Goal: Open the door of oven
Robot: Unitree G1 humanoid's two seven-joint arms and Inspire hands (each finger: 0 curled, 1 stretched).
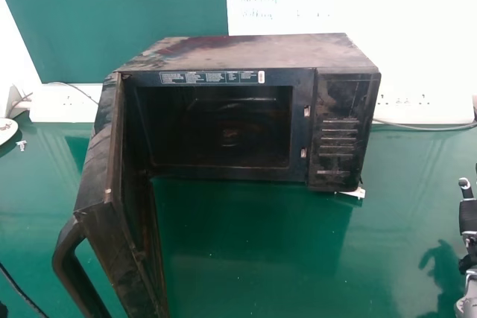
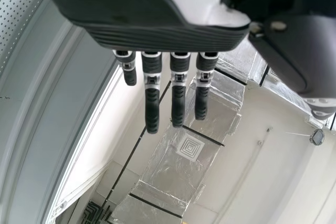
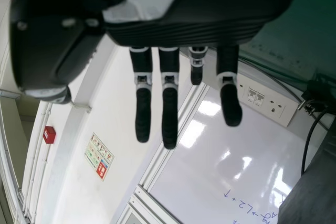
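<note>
The black oven (image 1: 253, 53) stands on the green table, its cavity exposed to the front. Its door (image 1: 112, 206) is swung wide out on the left side, with the curved handle (image 1: 71, 266) toward the lower left. At the right edge of the head view is my right hand (image 1: 468, 217), well apart from the oven. The right wrist view has my right hand (image 3: 169, 114) with straight fingers, holding nothing. My left hand (image 2: 178, 98) hangs in the left wrist view with its fingers straight and nothing in them, the ceiling behind it.
The green table (image 1: 402, 229) extends around the oven. Behind it run white socket strips (image 1: 63, 103) and a cable (image 1: 428, 127). A white round object (image 1: 7, 130) lies at the far left, and a black cable (image 1: 22, 292) crosses the lower left corner.
</note>
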